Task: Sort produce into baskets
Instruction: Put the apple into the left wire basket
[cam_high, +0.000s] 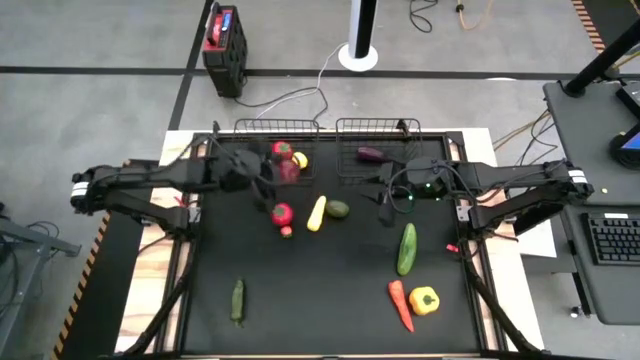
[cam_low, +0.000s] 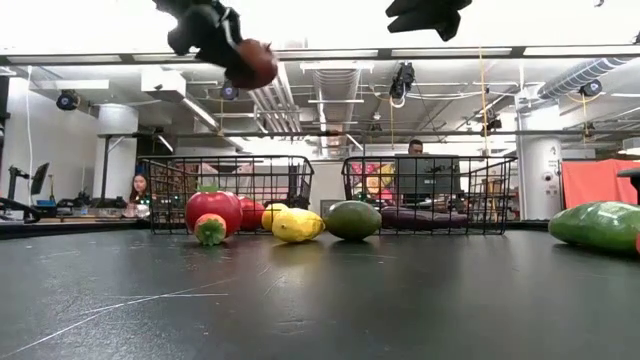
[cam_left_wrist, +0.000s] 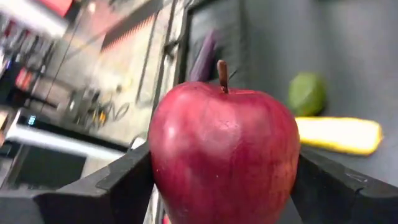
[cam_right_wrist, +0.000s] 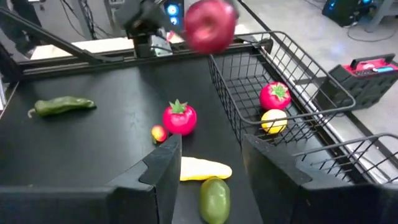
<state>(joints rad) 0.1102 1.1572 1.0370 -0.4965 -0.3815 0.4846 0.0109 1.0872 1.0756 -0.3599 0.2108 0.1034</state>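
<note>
A dark red apple (cam_left_wrist: 224, 155) with a brown stem hangs high over the table, just in front of the left basket (cam_high: 250, 132), with my left gripper (cam_high: 272, 172) shut on it. That basket holds a tomato (cam_high: 282, 150) and a lemon (cam_high: 299, 159). The right basket (cam_high: 350, 135) holds a purple eggplant (cam_high: 370, 154). My right gripper (cam_right_wrist: 211, 171) waits raised in front of the right basket, open, with nothing between its fingers. On the table lie a tomato (cam_high: 282, 213), a yellow squash (cam_high: 316, 213) and an avocado (cam_high: 338, 209). My left gripper pinches the apple between its two fingers, one on each side (cam_left_wrist: 163, 168) of its round body. The fingers reach in from the table's left, slanting a little downward. The apple is lifted well clear of the table (cam_low: 252, 62), with its stem up in the wrist view.
On the near right of the table lie a large cucumber (cam_high: 407, 248), a carrot (cam_high: 400, 305) and a yellow pepper (cam_high: 425, 300). A green chili pepper lies near left. A small red piece (cam_high: 287, 232) sits by the tomato. A red-and-black box (cam_high: 224, 40) stands on the floor beyond.
</note>
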